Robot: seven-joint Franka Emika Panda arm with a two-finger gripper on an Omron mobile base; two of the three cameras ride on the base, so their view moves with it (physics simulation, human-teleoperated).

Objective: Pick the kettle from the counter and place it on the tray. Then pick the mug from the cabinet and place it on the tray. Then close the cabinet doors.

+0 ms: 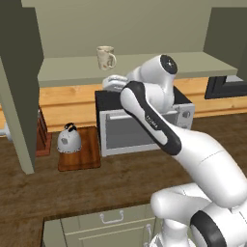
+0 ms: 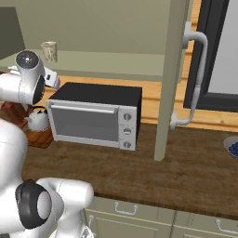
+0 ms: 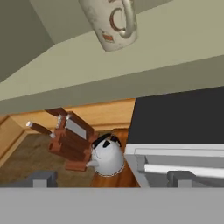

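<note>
The cream mug (image 1: 106,58) stands on the pale shelf of the open cabinet (image 1: 193,65), handle to the right. Below it, the silver kettle (image 1: 69,140) sits on the wooden tray (image 1: 87,154) on the counter (image 1: 120,178), left of the microwave. My gripper (image 1: 108,84) hangs open and empty just under the shelf's front edge, above the microwave's left end and below the mug. In the hand view the mug (image 3: 111,22) is at the top, the kettle (image 3: 106,156) lower down, and a fingertip (image 3: 41,178) shows at each side. Both cabinet doors (image 1: 19,96) (image 2: 174,79) stand open.
A black and silver microwave (image 1: 140,125) sits under the shelf beside the tray. A knife block (image 3: 70,140) stands left of the kettle. The right door's bar handle (image 2: 197,79) juts out over the counter. A pale bowl of blue fruit (image 2: 232,148) is at the far right.
</note>
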